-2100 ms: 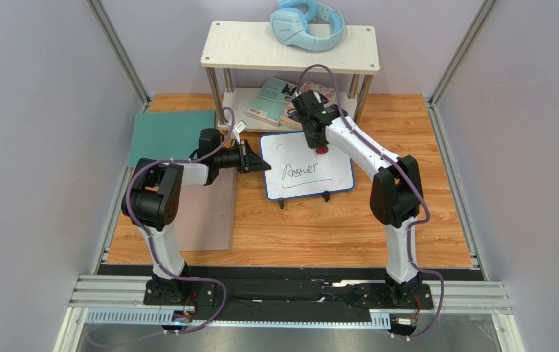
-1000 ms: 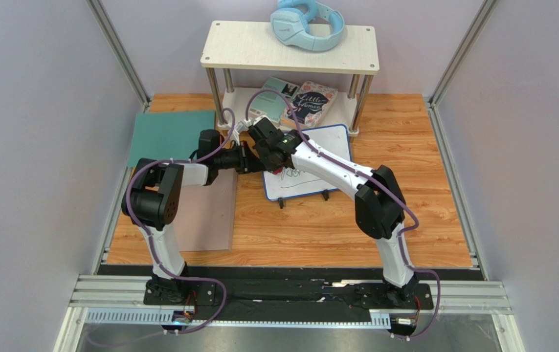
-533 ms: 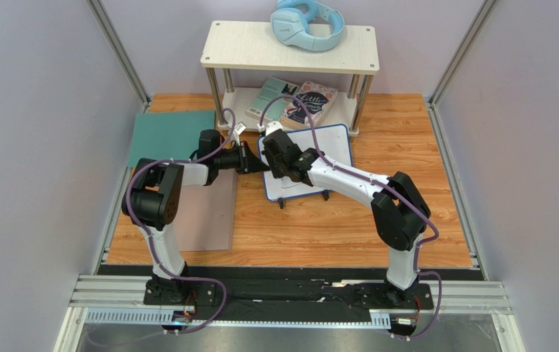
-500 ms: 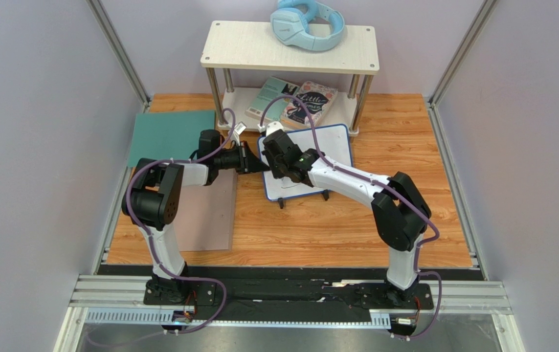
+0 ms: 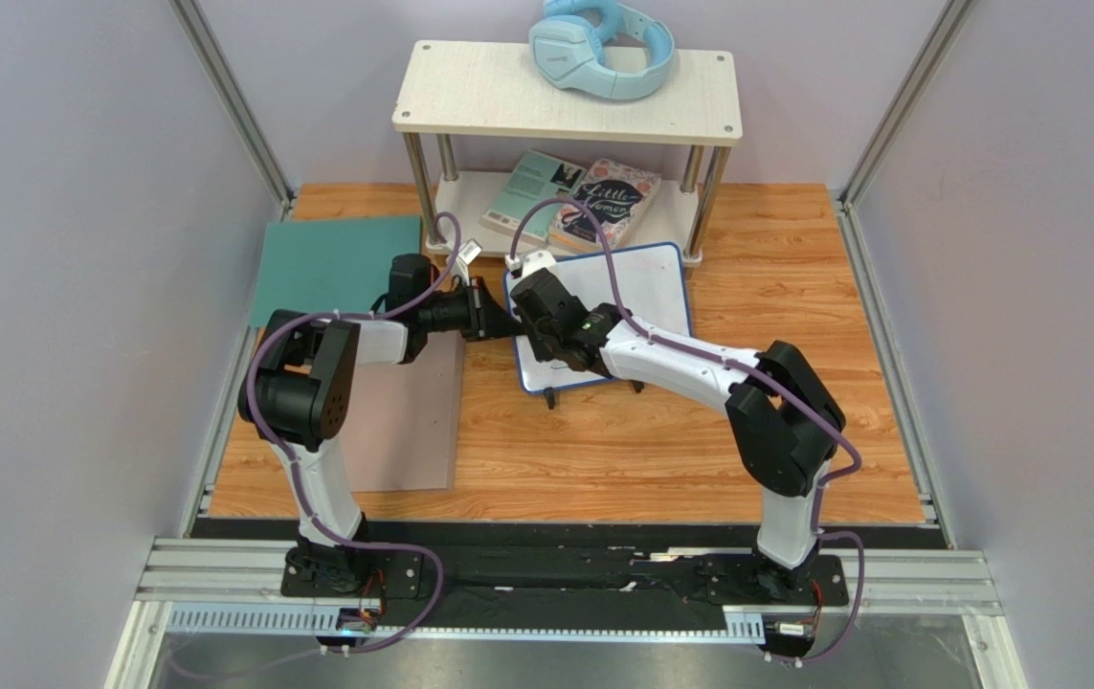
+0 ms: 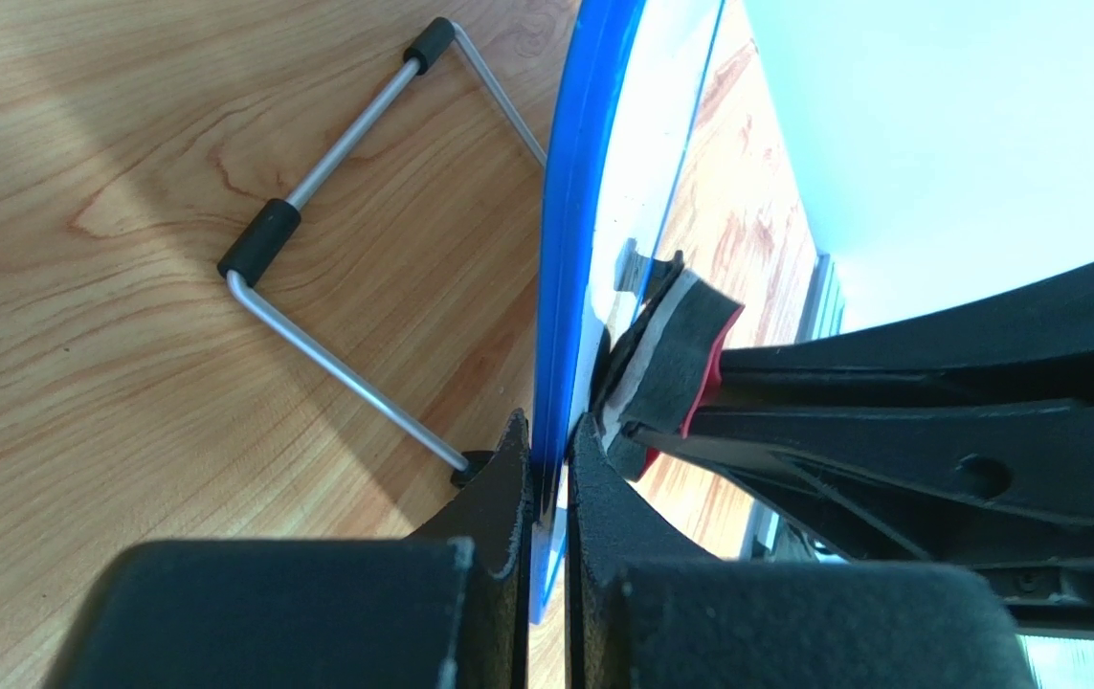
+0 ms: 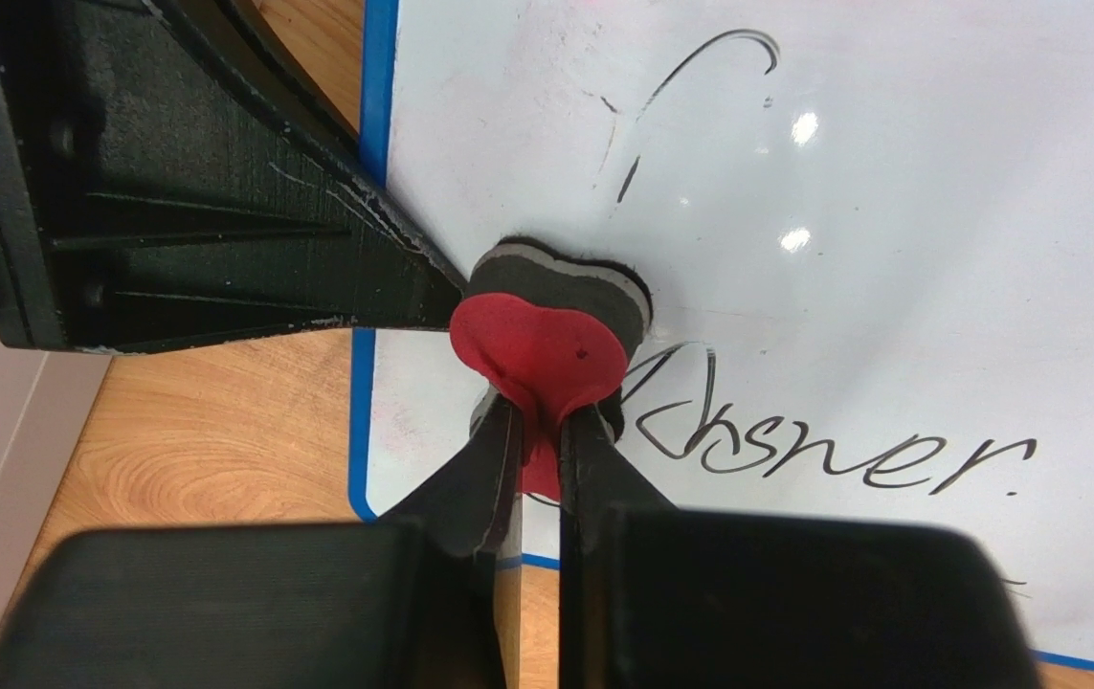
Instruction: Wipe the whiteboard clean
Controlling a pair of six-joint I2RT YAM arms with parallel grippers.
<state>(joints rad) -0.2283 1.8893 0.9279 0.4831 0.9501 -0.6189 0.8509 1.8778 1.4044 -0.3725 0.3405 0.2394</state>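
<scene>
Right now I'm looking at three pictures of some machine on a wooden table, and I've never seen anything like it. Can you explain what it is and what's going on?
It is a robot with two arms bolted to the near edge of a wooden table. The wide picture looks down from above. The other two come from a small camera on each wrist. The left tool is clamped on the blue edge of a small whiteboard, steadying it. The right tool pinches a red and grey eraser against the board, beside black handwriting not yet wiped. Behind stands a shelf with blue headphones on top and books below. A teal mat and a grey-brown mat lie on the left.
</scene>
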